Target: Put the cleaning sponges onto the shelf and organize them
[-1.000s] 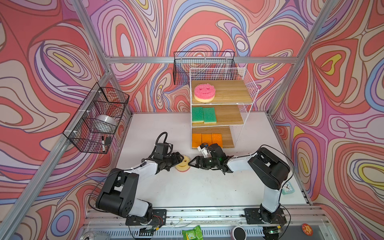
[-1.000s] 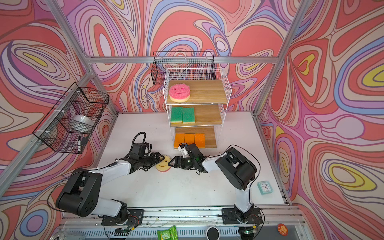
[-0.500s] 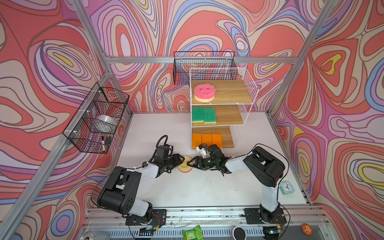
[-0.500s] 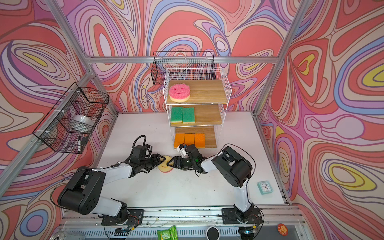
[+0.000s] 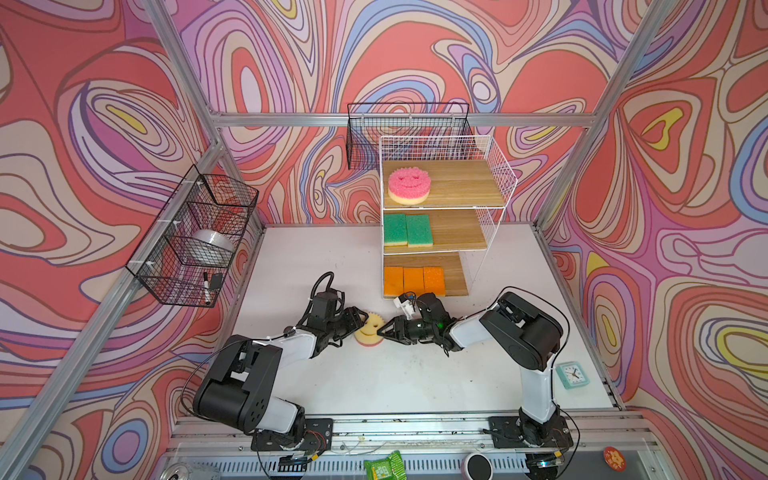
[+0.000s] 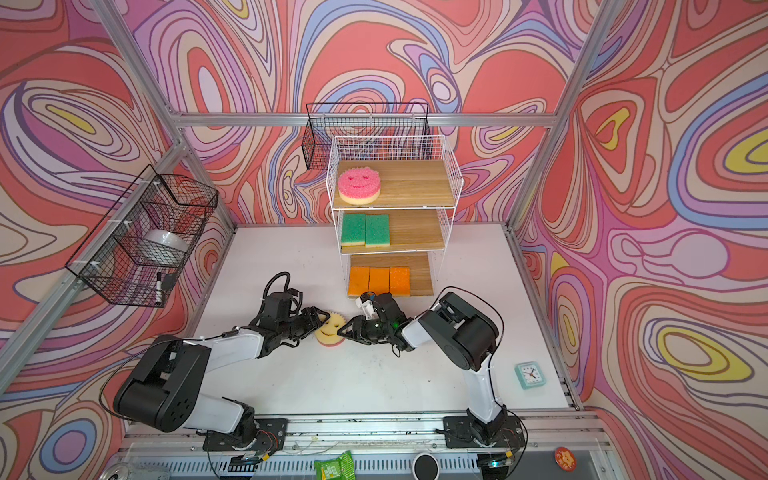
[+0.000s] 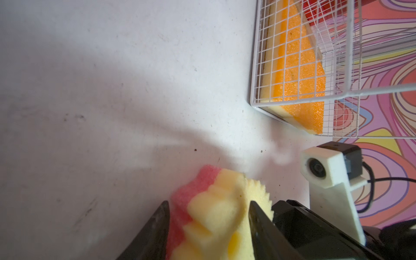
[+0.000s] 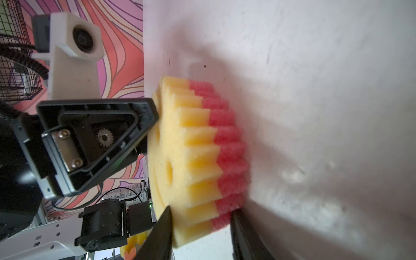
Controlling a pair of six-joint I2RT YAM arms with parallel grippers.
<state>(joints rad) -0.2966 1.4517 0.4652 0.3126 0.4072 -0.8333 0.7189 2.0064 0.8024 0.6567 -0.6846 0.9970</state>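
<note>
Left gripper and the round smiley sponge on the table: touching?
Touching. In the left wrist view the smiley sponge fills the gap between the fingers of the left gripper, and both fingers rest against the foam.

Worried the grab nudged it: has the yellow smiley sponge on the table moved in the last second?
Yes. The smiley sponge has moved slightly to the right but is still just front-left of the shelf in both top views.
</note>
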